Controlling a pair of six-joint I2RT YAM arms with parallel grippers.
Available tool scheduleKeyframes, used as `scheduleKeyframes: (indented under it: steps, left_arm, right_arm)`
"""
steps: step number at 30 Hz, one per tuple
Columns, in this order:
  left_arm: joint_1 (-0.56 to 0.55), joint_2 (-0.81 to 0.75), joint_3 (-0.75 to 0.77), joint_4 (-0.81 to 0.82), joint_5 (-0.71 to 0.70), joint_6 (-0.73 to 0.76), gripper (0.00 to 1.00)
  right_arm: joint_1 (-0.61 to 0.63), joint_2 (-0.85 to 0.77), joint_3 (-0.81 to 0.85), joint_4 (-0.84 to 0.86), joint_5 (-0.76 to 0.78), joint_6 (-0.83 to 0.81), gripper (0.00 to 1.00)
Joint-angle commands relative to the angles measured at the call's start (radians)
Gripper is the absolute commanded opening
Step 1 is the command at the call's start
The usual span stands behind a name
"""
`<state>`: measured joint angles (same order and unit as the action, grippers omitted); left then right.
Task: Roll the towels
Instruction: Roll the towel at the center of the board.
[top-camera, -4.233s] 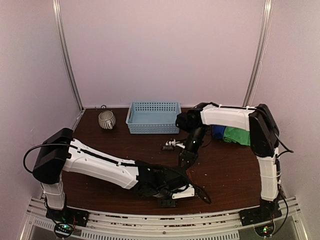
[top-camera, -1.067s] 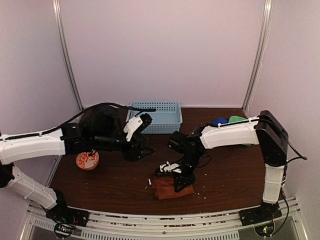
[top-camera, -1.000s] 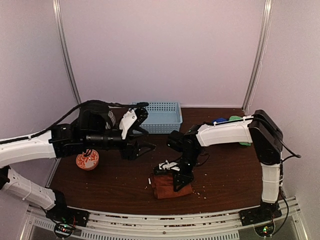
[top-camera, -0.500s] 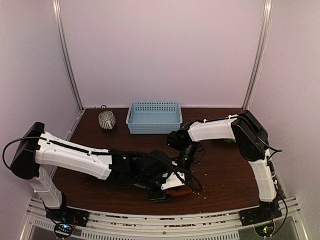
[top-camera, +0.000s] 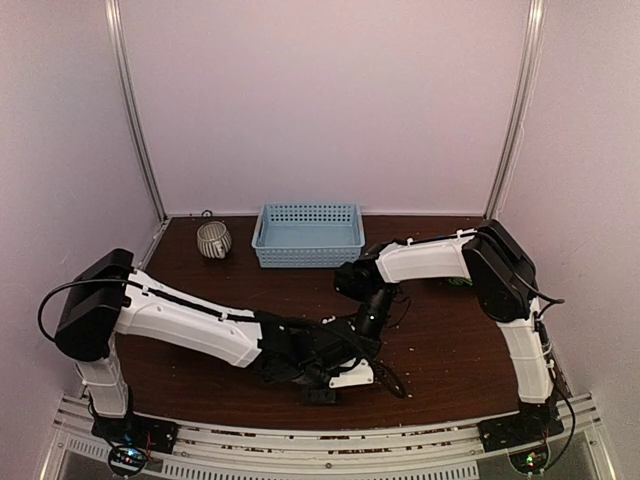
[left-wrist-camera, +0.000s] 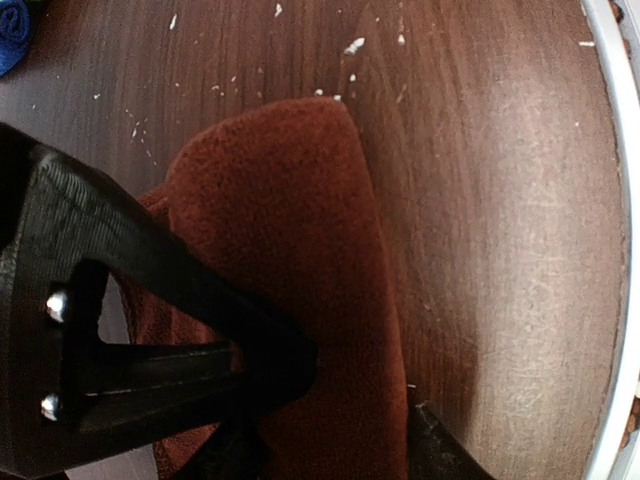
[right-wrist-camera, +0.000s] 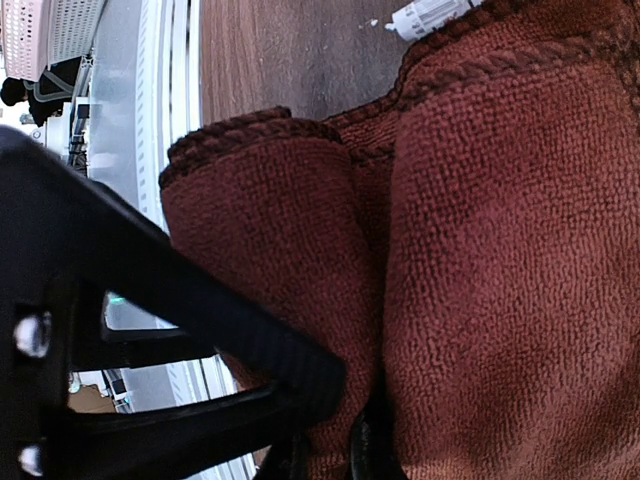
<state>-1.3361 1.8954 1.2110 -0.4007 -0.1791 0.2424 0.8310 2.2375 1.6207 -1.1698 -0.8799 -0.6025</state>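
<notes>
The rust-red towel (left-wrist-camera: 300, 230) lies as a thick folded roll on the dark wooden table (left-wrist-camera: 500, 200). My left gripper (left-wrist-camera: 360, 400) straddles the roll, one finger pressed on its left side and the other tip against its right edge. My right gripper (right-wrist-camera: 335, 445) is shut, pinching a fold of the same rust-red towel (right-wrist-camera: 480, 260) between its tips. In the top view both grippers meet low at the front centre, the left gripper (top-camera: 355, 372) just in front of the right gripper (top-camera: 365, 330), and they hide the towel. A corner of a blue towel (left-wrist-camera: 10, 25) shows in the left wrist view.
A light blue lattice basket (top-camera: 307, 235) stands at the back centre, with a striped cup (top-camera: 212, 240) to its left. The table's metal front rail (top-camera: 300, 440) runs just in front of the left gripper. White crumbs dot the wood.
The left arm has come down from the table's left side to the front centre over the rust-red towel, and its jaws have narrowed around it. The right gripper stays at the towel.
</notes>
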Motion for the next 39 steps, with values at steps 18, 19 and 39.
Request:
scheduleKeyframes:
  steps: [18, 19, 39]
  left_arm:
    - [0.021, 0.063, 0.081, -0.086, 0.145, 0.016, 0.12]
    - [0.031, 0.061, 0.093, -0.099, 0.186, 0.008, 0.11]
    - [0.376, 0.29, 0.198, -0.185, 1.023, -0.163, 0.13]
  right_arm:
    - [-0.119, -0.297, -0.003, -0.185, -0.044, -0.278, 0.44]
    - [-0.136, -0.328, 0.002, -0.183, -0.032, -0.263, 0.44]
    - [-0.157, -0.934, -0.229, 0.176, -0.055, -0.142, 0.45]
